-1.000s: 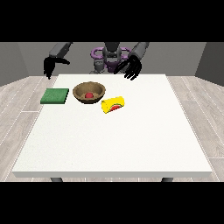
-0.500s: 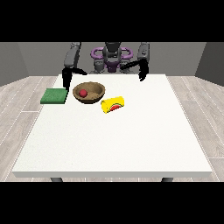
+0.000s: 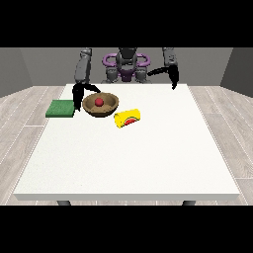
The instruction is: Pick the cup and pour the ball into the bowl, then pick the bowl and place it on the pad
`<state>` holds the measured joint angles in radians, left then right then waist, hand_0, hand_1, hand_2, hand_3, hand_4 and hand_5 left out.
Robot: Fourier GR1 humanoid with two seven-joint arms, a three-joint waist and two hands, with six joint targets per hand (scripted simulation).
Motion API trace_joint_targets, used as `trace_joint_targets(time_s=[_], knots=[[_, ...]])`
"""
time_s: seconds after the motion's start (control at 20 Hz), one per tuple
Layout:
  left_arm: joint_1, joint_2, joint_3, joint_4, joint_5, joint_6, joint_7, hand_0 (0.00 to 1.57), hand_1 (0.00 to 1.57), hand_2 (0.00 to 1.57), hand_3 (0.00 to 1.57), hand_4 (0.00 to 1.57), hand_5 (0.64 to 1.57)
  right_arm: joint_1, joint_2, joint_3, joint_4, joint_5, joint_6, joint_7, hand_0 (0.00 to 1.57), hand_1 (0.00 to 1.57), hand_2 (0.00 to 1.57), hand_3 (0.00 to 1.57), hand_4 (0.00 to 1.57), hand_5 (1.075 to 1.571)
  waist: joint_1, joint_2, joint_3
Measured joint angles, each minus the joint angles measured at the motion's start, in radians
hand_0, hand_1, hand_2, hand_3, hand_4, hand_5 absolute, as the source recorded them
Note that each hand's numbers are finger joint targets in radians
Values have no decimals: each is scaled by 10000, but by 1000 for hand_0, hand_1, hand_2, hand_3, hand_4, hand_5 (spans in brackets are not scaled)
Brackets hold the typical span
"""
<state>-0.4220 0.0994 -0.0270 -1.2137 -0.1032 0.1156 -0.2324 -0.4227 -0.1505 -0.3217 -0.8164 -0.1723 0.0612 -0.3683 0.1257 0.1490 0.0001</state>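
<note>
Fingers of the hand at the view's left are pointed straight down, uncurled, just beside the round brown wooden bowl in which the small red ball is seen, with the flat green square pad just left of that hand, the yellow cup laid on its side near the bowl on the large white table, and the hand at the view's right held relaxed above the table's far edge.

Grey humanoid torso, purple rings at the hips, grey arms, each ending in a black robot hand

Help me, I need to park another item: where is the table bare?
Bare: the whole near half of the table and its right side beyond the cup. Crowded: the far left, with pad, bowl holding the ball, and a hand.
</note>
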Motion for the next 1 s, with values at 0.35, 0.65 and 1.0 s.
trace_joint_targets(time_s=[0.35, 0.65, 1.0], knots=[[117, 208, 160, -593, 53, -340, 91, 0, 0, 0, 0, 0, 1566, -596, -66, -12, 1481, 35, -50, -932, 0, 0, 0, 0, 126, 1562, 81, 301, 3], [37, 214, 202, -1021, 57, -425, 196, 0, 0, 0, 0, 80, 1571, -887, -92, -332, 2216, -245, -338, -1235, 1453, 1453, 1571, 0, 468, 1512, 187, 542, -116], [-93, 215, -1, -1322, 202, -836, 182, 0, 0, 0, 0, 714, 1515, -399, -824, 293, 2196, 1333, -3018, -1176, 1571, 1571, 1571, 1486, 928, 1563, 996, 595, -404]])
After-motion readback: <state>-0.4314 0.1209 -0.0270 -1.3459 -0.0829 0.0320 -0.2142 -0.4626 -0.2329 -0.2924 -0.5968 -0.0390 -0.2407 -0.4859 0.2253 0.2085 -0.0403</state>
